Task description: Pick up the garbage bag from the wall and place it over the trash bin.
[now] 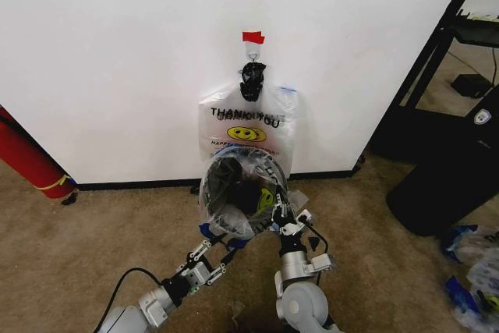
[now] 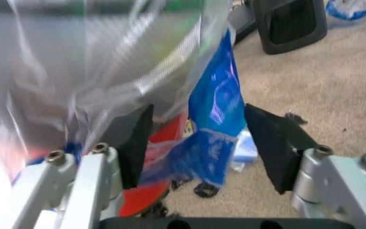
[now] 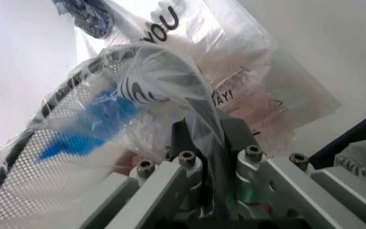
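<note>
The garbage bag (image 1: 234,193) is draped over the trash bin (image 1: 226,171), which stands on the carpet (image 1: 93,232) near the foot of the wall (image 1: 117,60), its mouth tipped toward the robot and its black mesh showing through the thin plastic. The right gripper (image 1: 282,220) is at the bin's right rim, and its jaws are pressed together on a fold of the bag's film; the right wrist view shows that fold running down between the dark pads (image 3: 183,136), with the mesh rim and a blue patch of the bag just to the far side. The left gripper (image 1: 204,259) sits lower and nearer, just below the bin's near rim, with its fingers spread. The left wrist view shows what the head view does not: a blue flap of the bag (image 2: 215,119) hanging in the gap between the two black pads (image 2: 273,143), touching neither as far as one can tell, and the bin's red base (image 2: 151,181) behind it. On the wall behind the bin, a second bag printed THANK YOU (image 1: 257,134) hangs from a small hook (image 1: 252,52) under a strip of red tape (image 1: 253,37).
</note>
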You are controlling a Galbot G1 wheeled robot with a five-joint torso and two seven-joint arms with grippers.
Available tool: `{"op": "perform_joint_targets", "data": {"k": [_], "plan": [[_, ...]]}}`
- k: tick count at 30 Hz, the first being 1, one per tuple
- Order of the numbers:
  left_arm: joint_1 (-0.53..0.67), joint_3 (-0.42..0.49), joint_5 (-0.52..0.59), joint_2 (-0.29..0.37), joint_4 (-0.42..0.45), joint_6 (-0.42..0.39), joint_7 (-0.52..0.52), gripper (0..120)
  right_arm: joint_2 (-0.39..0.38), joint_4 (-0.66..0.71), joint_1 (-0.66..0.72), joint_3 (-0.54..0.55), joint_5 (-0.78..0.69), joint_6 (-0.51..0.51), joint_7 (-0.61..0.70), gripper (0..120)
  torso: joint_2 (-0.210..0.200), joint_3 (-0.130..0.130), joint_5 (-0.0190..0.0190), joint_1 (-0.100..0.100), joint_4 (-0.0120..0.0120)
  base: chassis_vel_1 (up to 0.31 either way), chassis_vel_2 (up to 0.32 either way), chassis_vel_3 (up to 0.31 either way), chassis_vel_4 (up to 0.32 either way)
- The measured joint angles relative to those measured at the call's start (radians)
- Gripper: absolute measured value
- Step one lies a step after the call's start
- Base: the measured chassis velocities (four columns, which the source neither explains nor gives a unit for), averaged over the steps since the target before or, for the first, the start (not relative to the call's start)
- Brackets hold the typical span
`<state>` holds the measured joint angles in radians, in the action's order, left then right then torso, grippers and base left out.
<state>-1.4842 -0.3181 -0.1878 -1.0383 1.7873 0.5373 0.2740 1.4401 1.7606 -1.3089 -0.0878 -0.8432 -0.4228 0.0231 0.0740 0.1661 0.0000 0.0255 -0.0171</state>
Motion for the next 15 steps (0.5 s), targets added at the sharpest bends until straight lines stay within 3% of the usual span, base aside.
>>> {"op": "perform_joint_targets", "data": {"k": [3,5,12,15], "plan": [[0.011,0.006,-0.008,-0.008,-0.017,-0.008,0.004,50,0.003,0.0,0.0,0.0,0.0,0.0,0.0,1,0.0,0.0,0.0,0.0,0.0,0.0,0.0,0.0,0.0],[0.013,0.006,-0.009,-0.01,-0.019,-0.009,0.004,48,0.004,0.0,0.0,0.0,0.0,0.0,0.0,1,0.0,0.0,0.0,0.0,0.0,0.0,0.0,0.0,0.0],[0.013,0.005,-0.009,-0.008,-0.021,-0.015,0.005,16,0.007,0.0,0.0,0.0,0.001,0.0,0.0,1,0.0,0.0,0.0,0.0,0.0,0.0,0.0,0.0,0.0],[0.014,0.005,-0.009,-0.008,-0.022,-0.015,0.003,11,0.007,0.0,0.0,0.0,0.001,0.0,0.0,1,0.0,0.0,0.0,0.0,0.0,0.0,0.0,0.0,0.0]]}}
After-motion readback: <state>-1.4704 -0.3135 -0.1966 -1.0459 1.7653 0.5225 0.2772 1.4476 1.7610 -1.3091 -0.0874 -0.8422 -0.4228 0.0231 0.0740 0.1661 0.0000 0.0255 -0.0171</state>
